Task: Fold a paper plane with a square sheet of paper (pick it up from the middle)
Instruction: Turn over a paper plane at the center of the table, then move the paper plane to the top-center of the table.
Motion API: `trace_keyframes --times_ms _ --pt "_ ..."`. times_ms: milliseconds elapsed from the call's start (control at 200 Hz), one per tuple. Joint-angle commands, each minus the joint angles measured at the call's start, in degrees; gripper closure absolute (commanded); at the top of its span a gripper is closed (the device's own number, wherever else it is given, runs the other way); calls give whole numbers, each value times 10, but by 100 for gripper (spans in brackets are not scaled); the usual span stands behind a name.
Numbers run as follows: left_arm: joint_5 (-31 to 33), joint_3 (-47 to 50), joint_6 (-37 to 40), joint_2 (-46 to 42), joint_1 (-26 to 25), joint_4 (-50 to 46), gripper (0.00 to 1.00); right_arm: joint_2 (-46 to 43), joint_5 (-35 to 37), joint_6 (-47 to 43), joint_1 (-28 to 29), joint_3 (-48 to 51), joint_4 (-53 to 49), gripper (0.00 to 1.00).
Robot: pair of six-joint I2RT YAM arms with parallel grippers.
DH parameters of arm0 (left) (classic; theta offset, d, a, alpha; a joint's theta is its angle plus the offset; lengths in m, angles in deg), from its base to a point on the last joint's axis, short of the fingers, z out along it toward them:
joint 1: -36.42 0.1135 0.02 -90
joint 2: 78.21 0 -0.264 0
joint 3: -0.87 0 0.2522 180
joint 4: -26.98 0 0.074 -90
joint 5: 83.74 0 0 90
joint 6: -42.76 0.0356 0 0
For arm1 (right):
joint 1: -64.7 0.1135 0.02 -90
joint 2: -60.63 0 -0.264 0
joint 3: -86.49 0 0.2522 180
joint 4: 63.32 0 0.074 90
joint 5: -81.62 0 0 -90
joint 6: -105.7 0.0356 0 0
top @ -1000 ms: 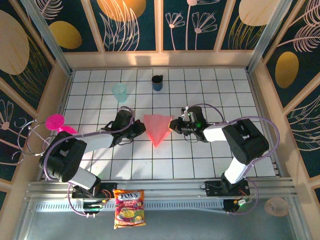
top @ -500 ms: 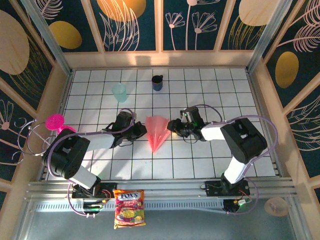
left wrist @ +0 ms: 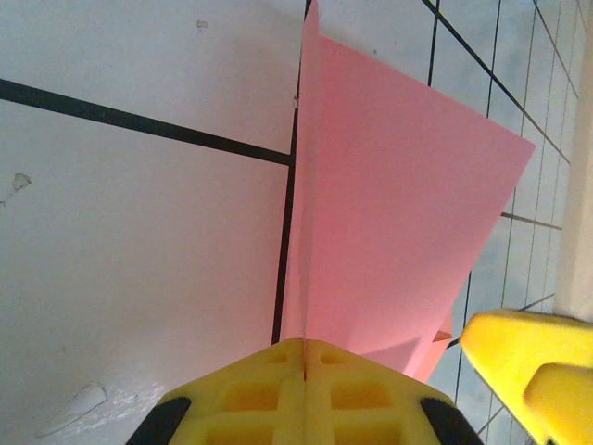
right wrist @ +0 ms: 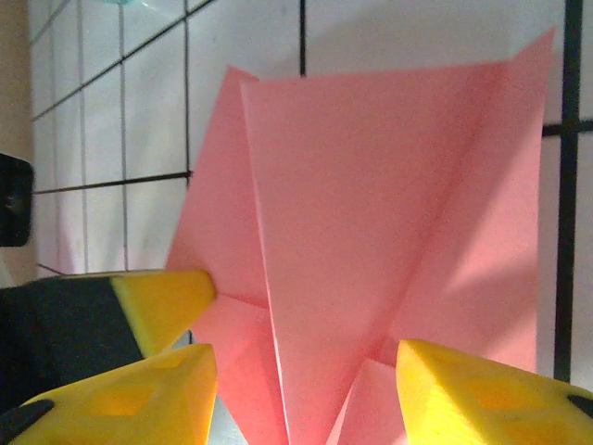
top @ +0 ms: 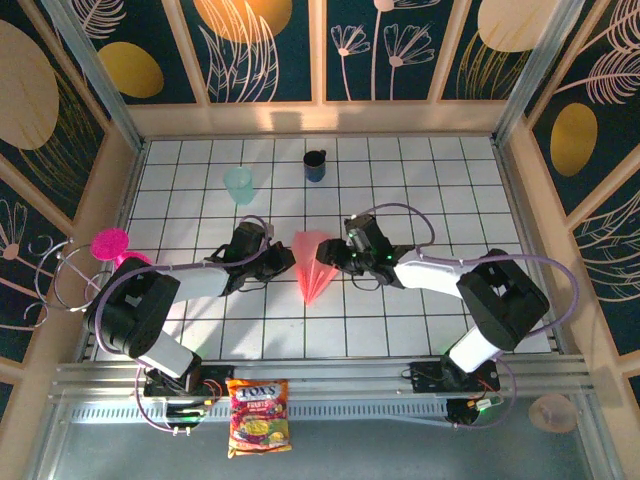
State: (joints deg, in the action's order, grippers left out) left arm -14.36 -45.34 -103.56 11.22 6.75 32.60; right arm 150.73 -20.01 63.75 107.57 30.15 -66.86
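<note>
While the glossy white tiled table (top: 420, 190) gleams beneath your arms, the paper plane (top: 314, 266), a creased salmon-pink dart, sits mid-frame, left gripper (left wrist: 304, 360) pinching its fold, right gripper (right wrist: 304, 366) parted astride its flaps.

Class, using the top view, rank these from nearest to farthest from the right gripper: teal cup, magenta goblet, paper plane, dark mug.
1. paper plane, centre of the table, at the right gripper fingertips.
2. dark mug, far side, middle.
3. teal cup, far side, further left.
4. magenta goblet, left edge.
</note>
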Motion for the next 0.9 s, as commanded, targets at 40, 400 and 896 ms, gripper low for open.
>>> trace_keyframes --times_ms 40,400,896 --pt "-12 -13 -12 -3 3 12 100 4 26 8 9 -27 -29 44" --pt "-4 -14 -7 -14 3 1 100 78 74 35 50 -99 -121 40" --pt "-4 -17 -3 -11 3 -2 100 65 59 14 81 -117 -131 29"
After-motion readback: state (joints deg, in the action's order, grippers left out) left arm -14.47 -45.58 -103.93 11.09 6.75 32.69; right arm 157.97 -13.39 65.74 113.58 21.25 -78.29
